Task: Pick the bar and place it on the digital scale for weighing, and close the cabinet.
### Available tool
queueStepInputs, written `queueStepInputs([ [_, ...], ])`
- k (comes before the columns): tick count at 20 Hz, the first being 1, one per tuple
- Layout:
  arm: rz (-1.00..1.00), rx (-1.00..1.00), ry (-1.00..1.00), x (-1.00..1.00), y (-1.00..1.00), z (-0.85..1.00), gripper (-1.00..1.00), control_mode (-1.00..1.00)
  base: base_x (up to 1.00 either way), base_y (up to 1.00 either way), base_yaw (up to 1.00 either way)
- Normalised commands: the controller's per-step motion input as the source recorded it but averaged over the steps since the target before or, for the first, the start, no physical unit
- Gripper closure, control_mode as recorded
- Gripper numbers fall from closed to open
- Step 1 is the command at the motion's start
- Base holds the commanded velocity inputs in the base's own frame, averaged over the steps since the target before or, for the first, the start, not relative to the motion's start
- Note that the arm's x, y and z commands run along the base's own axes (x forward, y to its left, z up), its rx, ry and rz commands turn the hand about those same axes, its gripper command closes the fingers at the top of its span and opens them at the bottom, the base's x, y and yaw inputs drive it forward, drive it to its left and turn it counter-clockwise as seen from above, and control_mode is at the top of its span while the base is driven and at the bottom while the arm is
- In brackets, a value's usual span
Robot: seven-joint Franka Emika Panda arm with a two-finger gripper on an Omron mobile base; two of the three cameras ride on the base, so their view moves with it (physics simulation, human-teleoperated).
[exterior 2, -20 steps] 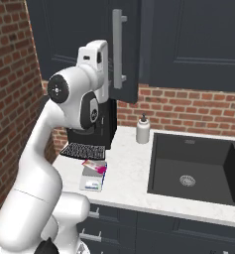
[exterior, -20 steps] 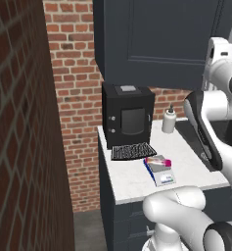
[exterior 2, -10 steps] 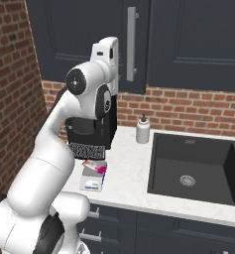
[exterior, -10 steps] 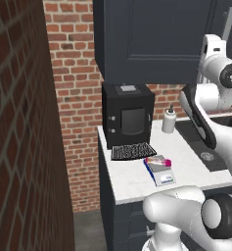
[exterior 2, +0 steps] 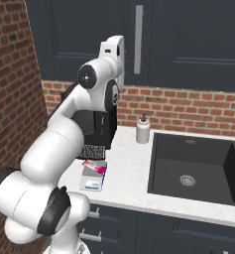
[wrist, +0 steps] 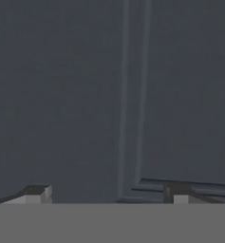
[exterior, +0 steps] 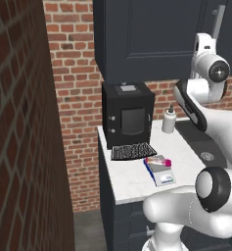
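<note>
Navy cabinet (wrist: 85, 95) door sits right before the jaws — spread wide, empty — bar (exterior: 157, 161) on digital scale (exterior: 160, 172).

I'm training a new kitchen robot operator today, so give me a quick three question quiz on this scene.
1. True or false: the bar lies on the digital scale.
2. What stands right of the black appliance in the left base view? A) soap bottle B) kettle C) mug
3. The cabinet door's state is ____.

Key: 1 true. 2 A. 3 closed: in the right base view it sits flush, and the pincer, fingers apart, faces its panel.
</note>
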Motion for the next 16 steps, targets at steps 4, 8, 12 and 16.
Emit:
queueStepInputs([
  [4,0.0,0.0,0.0,0.55,-0.03,0.0,-1.0,-1.0,0.0,0.0,0.0],
  [8,0.0,0.0,0.01,0.48,-0.04,0.0,-1.0,-1.0,0.0,0.0,0.0],
  [12,0.0,0.0,0.0,0.2,-0.06,0.0,-1.0,-1.0,0.0,0.0,0.0],
  [16,0.02,0.0,0.06,0.42,0.0,-0.28,-1.0,-1.0,0.0,0.0,0.0],
])
